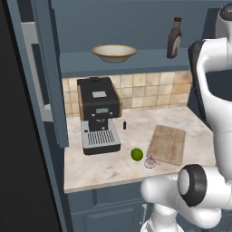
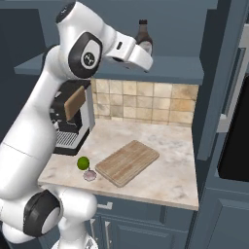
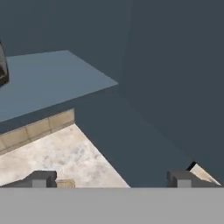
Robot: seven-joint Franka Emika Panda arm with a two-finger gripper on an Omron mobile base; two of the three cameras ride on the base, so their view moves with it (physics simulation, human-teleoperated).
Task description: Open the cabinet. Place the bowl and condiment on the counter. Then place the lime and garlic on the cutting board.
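Slate-blue cabinet (image 1: 136, 18) fronts and tan wall tiles (image 1: 149, 88) frame the scene, with the cabinet standing open across the top of both base views and its blue shelf in plain view of the camera. Below it the counter (image 1: 113, 165) runs across the middle of the left base view. At centre left of that view sits a black coffee machine (image 1: 99, 113) against the tiles. Right of centre lies the cutting board (image 1: 166, 144), flat on the stone. On the shelf at upper centre rests the bowl (image 1: 114, 52), and the condiment (image 1: 174, 38) stands upright at upper right, well apart from it. Near the counter's front edge the lime (image 1: 137, 154) sits just left of the garlic (image 1: 150, 162), which lies beside the board's corner. At the bottom of the hand view the gripper (image 3: 111, 179) has its fingertips (image 3: 40, 178) spread wide, holding nothing.
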